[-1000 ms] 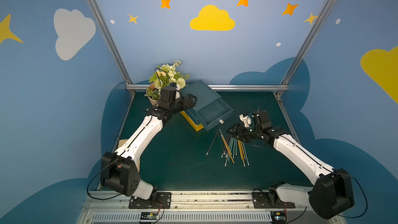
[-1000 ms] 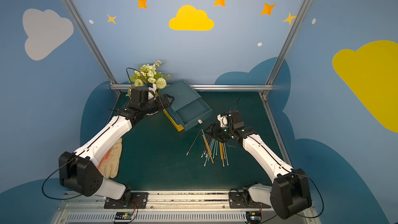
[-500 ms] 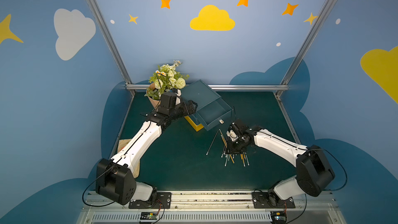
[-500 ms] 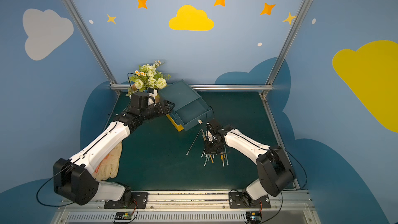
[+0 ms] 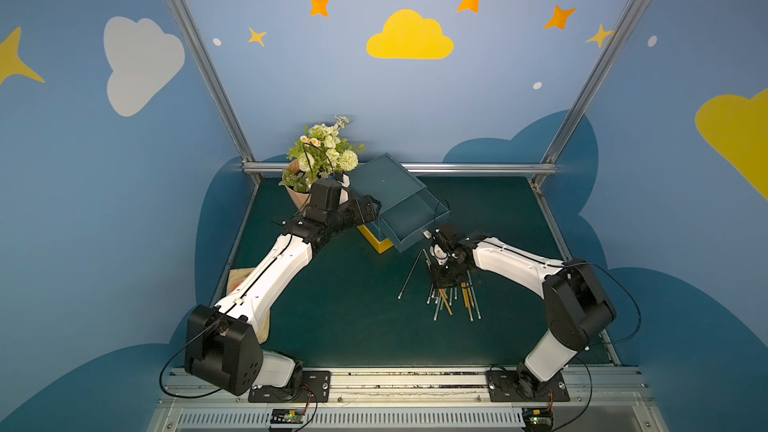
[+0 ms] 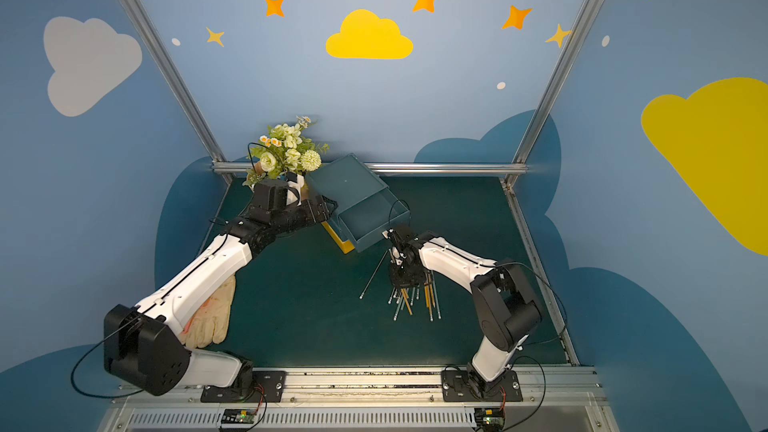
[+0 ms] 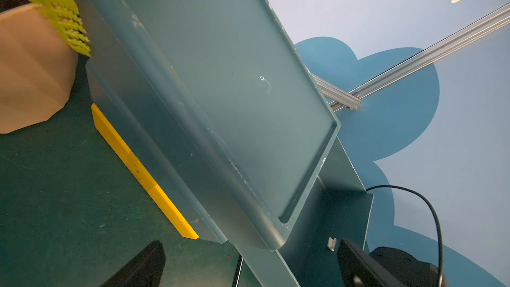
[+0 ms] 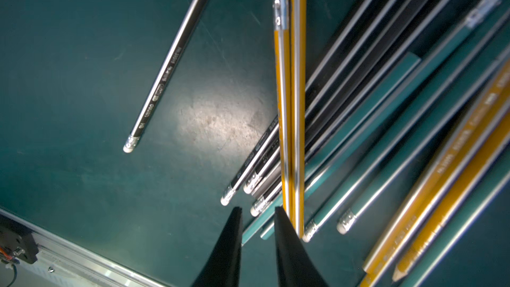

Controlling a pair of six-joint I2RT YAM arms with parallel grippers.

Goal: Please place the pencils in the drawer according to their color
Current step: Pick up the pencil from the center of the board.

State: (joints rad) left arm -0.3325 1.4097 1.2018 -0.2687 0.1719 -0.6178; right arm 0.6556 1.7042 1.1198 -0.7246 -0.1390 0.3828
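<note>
The pencils [image 5: 453,301] [image 6: 415,301] lie in a loose pile on the green mat, yellow, black and teal ones mixed [image 8: 358,106]. One black pencil [image 5: 409,274] [image 8: 165,70] lies apart on the pile's left. My right gripper [image 5: 451,282] [image 8: 258,209] points down over the pile's near end. Its jaws stand a narrow gap apart, with teal pencil ends crossing beneath the gap and two yellow pencils just outside one finger. The teal drawer [image 5: 424,234] [image 6: 374,238] is pulled out and looks empty. My left gripper [image 5: 372,209] [image 7: 249,242] is wide open beside the drawer.
The drawer cabinet [image 5: 386,180] rests on a yellow base [image 5: 376,241] [image 7: 143,169]. A flower pot [image 5: 320,160] [image 7: 27,73] stands behind the left arm. A tan glove [image 6: 212,313] lies at the mat's left edge. A metal rail [image 8: 69,247] runs along the front.
My right arm swung left and dropped onto the pencil pile, and its jaws narrowed. The left gripper shifted slightly along the cabinet's side.
</note>
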